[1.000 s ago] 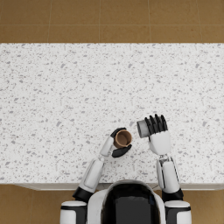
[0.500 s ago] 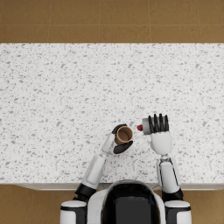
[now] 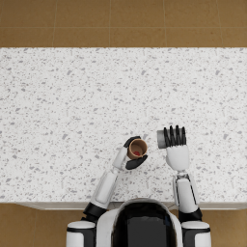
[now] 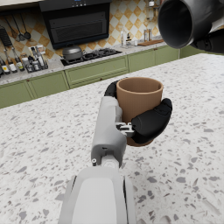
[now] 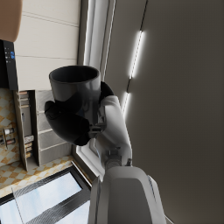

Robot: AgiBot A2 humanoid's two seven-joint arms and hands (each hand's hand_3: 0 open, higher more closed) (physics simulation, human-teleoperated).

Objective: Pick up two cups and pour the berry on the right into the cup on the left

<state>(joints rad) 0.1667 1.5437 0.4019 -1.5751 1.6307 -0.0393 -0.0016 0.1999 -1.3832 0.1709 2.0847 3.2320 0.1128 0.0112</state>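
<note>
Right hand (image 3: 175, 138) up in the head view, fingers wrapped around the grey cup (image 3: 161, 139), which is tipped on its side with the mouth aimed toward the brown cup (image 3: 138, 148); that tilt looks like the pouring pose, and the brown cup sits just beside and a touch nearer the robot to catch what comes out. Left hand (image 3: 130, 155) grips the brown cup upright above the speckled counter (image 3: 72, 106), and look, a red berry (image 3: 137, 153) lies inside it, so the transfer seems done. Over to the left wrist view: left hand (image 4: 146, 122) clasps the brown cup (image 4: 139, 98) around its lower wall, rim level, contents hidden from this angle, while the grey cup (image 4: 186, 22) hangs close by with its dark mouth facing the camera and nothing visible inside. Right wrist view now: right hand (image 5: 76, 120) clenched around the grey cup (image 5: 76, 89), interior out of sight, so I can't confirm it's empty from here.
</note>
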